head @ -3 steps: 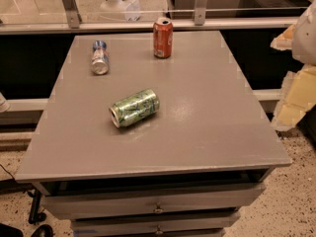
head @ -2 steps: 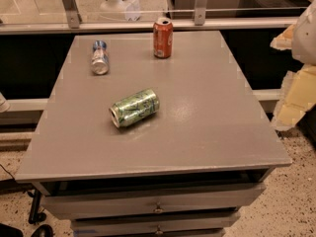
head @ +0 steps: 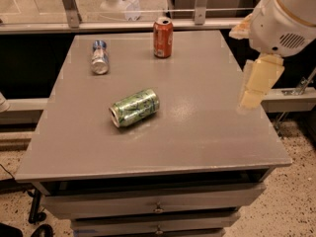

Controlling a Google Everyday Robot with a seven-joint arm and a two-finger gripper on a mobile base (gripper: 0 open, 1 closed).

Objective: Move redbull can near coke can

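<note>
The redbull can [head: 99, 57], slim silver and blue, lies on its side at the far left of the grey table [head: 207, 132]. The coke can [head: 163, 37], red-orange with a silver top, stands upright at the far middle, about one can-length to the right of the redbull can. My gripper [head: 256, 87] hangs from the white arm [head: 286, 19] above the table's right edge, well to the right of both cans and holding nothing.
A fat green patterned can [head: 134, 107] lies on its side in the middle-left of the table. Drawers [head: 158, 209] sit under the tabletop. A rail with metal posts [head: 69, 6] runs behind the table's far edge.
My arm and gripper have moved left, in over the table's right edge. The three cans have not moved.
</note>
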